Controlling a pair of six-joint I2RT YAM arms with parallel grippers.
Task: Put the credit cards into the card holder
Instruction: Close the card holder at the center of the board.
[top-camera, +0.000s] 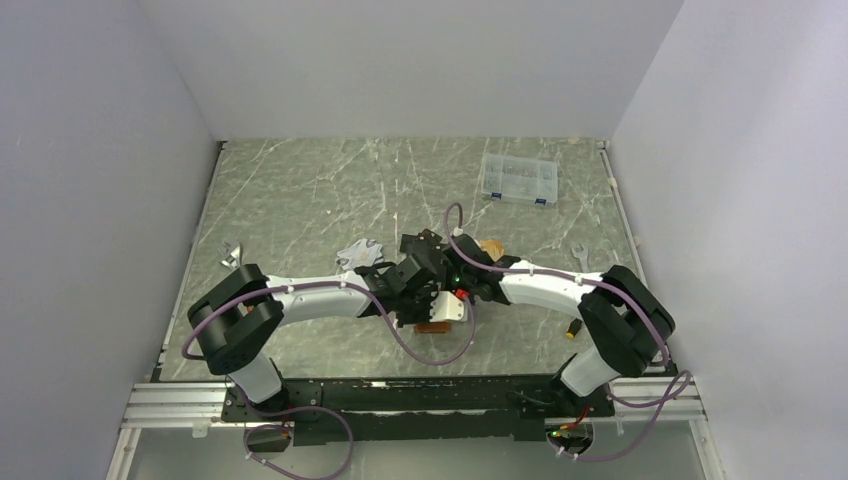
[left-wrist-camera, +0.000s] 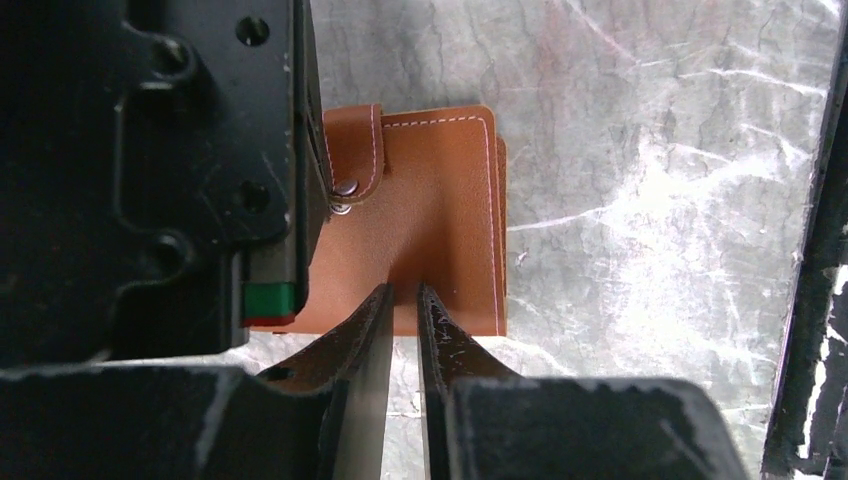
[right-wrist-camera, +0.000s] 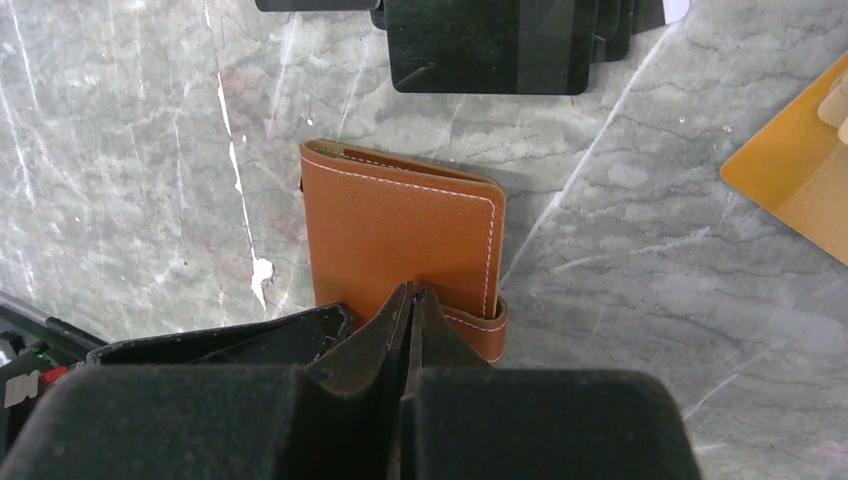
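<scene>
Card holder (right-wrist-camera: 400, 235): one side seemingly clear.

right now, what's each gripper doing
left gripper: narrow gap, at card holder edge, grip cannot be told
right gripper: closed, tips over card holder

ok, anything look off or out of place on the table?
Nothing spilled or damaged. The tan-brown leather folding wallet lies flat and folded shut. The only untidy bits: the black plastic cards next to it are fanned, not squared, and the orange-gold cards sit skewed to the wallet's edges.
</scene>
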